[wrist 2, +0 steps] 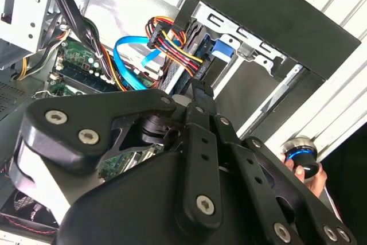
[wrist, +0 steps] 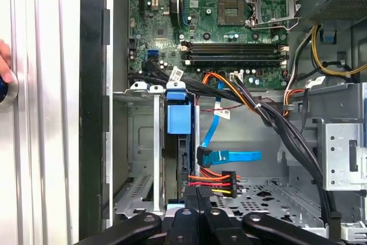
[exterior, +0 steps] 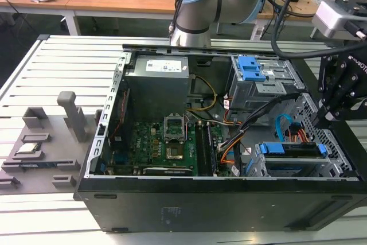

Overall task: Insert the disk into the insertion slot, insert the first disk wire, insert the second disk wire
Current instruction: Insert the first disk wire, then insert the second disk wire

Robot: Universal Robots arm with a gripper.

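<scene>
The disk (exterior: pixel 292 149), framed by its blue carrier (wrist: pixel 176 120), sits inside the insertion slot (exterior: pixel 269 167), the perforated metal cage (wrist: pixel 140 153) at the case's front corner. A blue flat wire (wrist: pixel 235 156) ends in a plug right at the disk's rear edge. A red, yellow and orange wire bundle (wrist: pixel 209 183) runs from a black block (wrist 2: pixel 153 27) to that same edge. My black gripper (wrist: pixel 195 194) hangs over the cage (exterior: pixel 323 120). Its fingers are pressed together, tips (wrist 2: pixel 200 87) at the bundle's end plug. Whether either plug is seated is hidden.
A taller grey cage with a blue tab (exterior: pixel 252 70) stands behind the slot. Black cable bundles (wrist: pixel 275 119) cross above the motherboard (exterior: pixel 166 142). A grey parts fixture (exterior: pixel 40 142) lies outside the case. A person's hand (wrist 2: pixel 314 175) holds a round knob beside the case wall.
</scene>
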